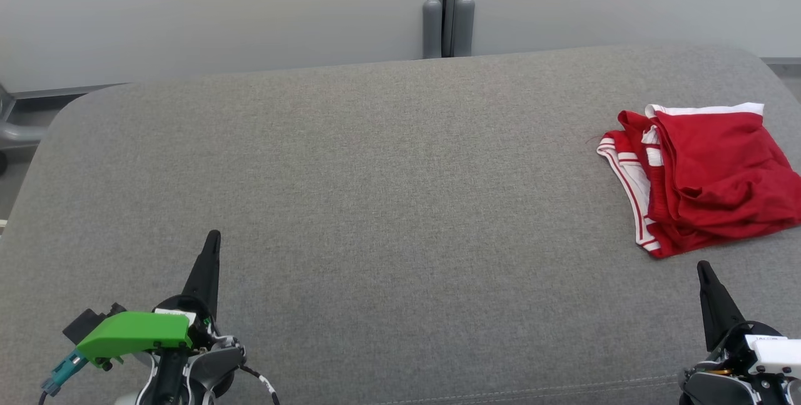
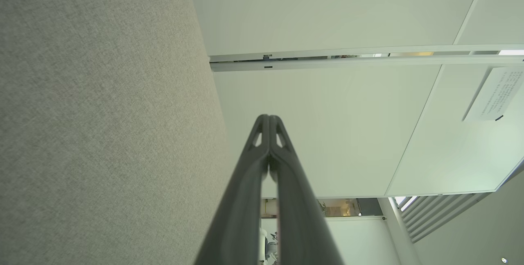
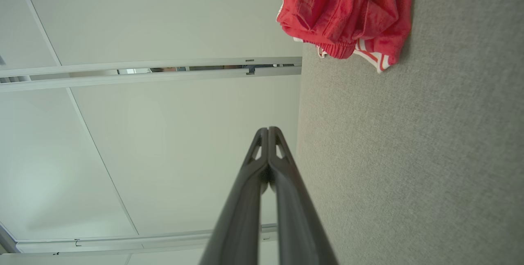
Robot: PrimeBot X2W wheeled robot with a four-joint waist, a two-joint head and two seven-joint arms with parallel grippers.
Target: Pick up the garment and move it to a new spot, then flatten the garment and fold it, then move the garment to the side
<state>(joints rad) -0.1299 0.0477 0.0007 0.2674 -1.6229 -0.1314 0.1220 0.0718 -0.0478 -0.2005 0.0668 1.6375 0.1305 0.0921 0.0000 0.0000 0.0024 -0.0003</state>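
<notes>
The garment [image 1: 707, 176] is a red pair of shorts with white stripes, lying crumpled in a loose fold at the far right of the grey fabric surface [image 1: 388, 192]; its right edge runs out of the head view. The right wrist view has the garment [image 3: 348, 11] at its top. My right gripper [image 1: 702, 266] [image 3: 268, 130] is shut and empty, just in front of the garment and clear of it. At the lower left my left gripper [image 1: 214, 235] [image 2: 269, 117] is shut and empty, far from the garment.
A pale wall [image 1: 219, 10] with a grey vertical post [image 1: 447, 4] rises behind the grey fabric surface. The surface's rounded far corners and left edge [image 1: 37, 142] show. A green part [image 1: 131, 333] sits on my left wrist.
</notes>
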